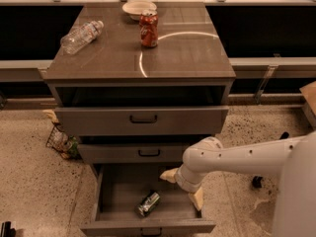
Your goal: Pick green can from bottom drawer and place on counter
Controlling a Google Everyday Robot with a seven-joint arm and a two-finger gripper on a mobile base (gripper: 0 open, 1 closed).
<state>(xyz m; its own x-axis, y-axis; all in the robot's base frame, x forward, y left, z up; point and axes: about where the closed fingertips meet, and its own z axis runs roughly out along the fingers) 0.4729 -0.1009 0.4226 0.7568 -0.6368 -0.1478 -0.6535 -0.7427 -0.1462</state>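
The green can (149,203) lies on its side in the open bottom drawer (116,191). The claw (182,187) hangs just right of the green can and a little above it, its two pale fingers spread, released and holding nothing. Far beyond the green can, on the worktop (187,58), are a red can (148,28), a bowl (138,7) and a bottle (81,35).
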